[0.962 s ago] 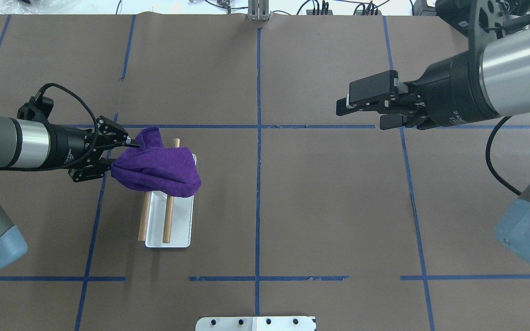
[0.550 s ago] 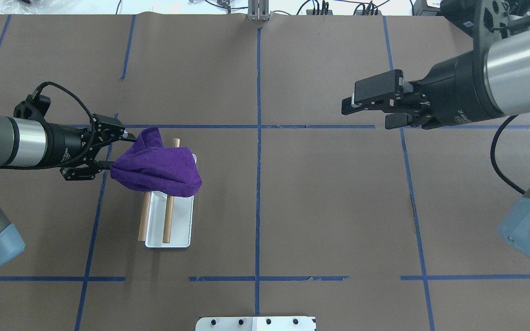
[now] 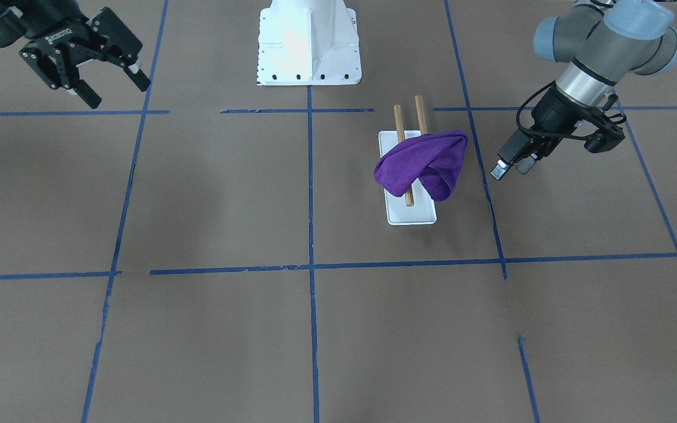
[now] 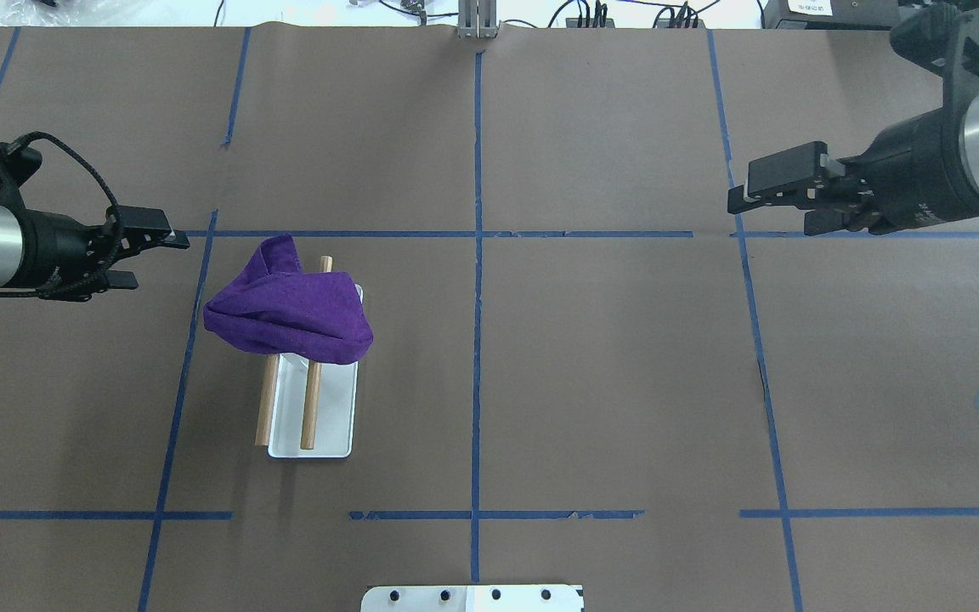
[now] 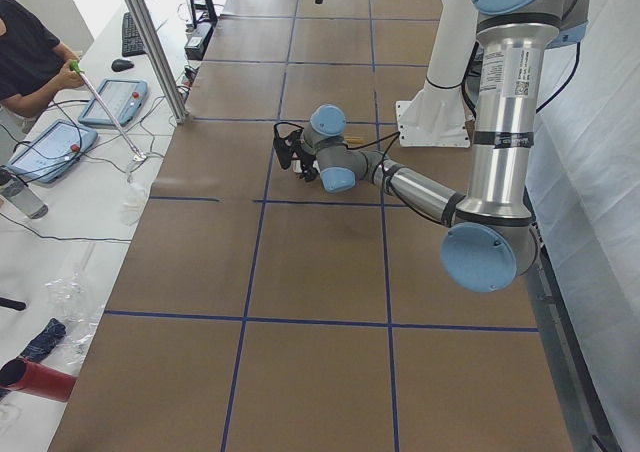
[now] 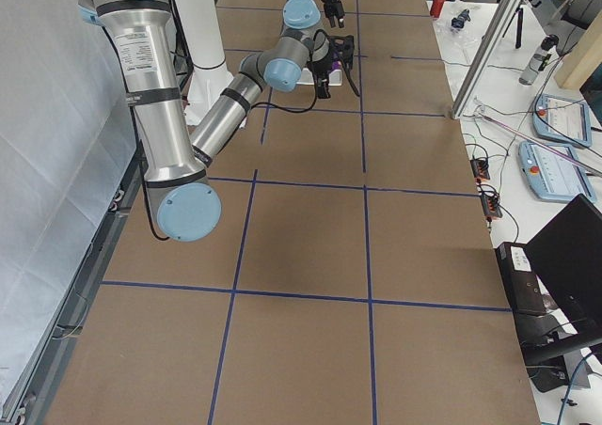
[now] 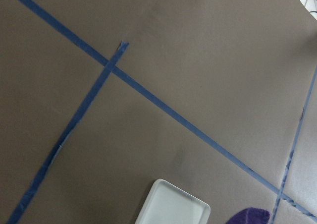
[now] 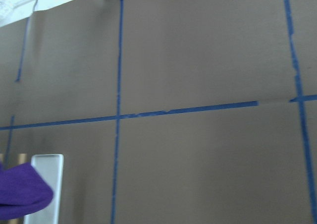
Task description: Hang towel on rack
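Observation:
A purple towel (image 4: 285, 310) lies bunched over the far ends of the rack's two brown dowels (image 4: 311, 408), above the rack's white base (image 4: 332, 425). In the front-facing view the towel (image 3: 424, 164) covers the middle of the dowels (image 3: 398, 120). My left gripper (image 4: 158, 261) is open and empty, to the left of the towel; it also shows in the front-facing view (image 3: 509, 170). My right gripper (image 4: 766, 212) is open and empty, far to the right (image 3: 116, 91). The wrist views catch a towel edge (image 7: 247, 216) (image 8: 22, 194) and the base (image 7: 173, 206) (image 8: 47, 169).
Brown paper with blue tape lines (image 4: 477, 234) covers the table. The white bolted robot pedestal (image 3: 309, 41) stands at the robot's side of the table. Cables lie along the far edge (image 4: 591, 13). An operator (image 5: 25, 57) sits beyond the table's far side.
My left gripper has drawn back to the left, away from the towel, which stays on the rack. My right arm has pulled back to the right.

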You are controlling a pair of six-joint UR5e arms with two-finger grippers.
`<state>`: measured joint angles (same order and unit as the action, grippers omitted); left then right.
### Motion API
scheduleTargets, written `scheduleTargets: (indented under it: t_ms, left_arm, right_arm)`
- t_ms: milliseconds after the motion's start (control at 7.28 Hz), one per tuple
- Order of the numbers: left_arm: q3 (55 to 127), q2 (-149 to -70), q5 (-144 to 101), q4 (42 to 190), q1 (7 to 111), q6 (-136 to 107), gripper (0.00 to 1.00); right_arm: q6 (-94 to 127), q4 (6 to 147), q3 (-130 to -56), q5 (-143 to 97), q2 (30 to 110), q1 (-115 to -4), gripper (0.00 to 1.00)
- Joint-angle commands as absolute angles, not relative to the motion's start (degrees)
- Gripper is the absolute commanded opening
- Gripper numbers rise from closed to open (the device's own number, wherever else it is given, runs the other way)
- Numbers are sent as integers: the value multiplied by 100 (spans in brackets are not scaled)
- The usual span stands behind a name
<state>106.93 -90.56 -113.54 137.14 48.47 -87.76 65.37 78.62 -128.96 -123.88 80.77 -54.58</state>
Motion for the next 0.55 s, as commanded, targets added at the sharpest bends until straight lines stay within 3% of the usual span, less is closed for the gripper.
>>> scheduleTargets:
  t_ms: [0, 412]
  left_arm:
    - [10661, -8554, -11573, 13702, 5410, -6864, 100]
    - [10390, -8034, -11997, 13467, 6737, -3422, 100]
  right_arm:
    - [4782, 7892, -12500, -12410, 9039, -5983, 100]
    - [1827, 7945, -11307, -12933, 9544, -7534, 100]
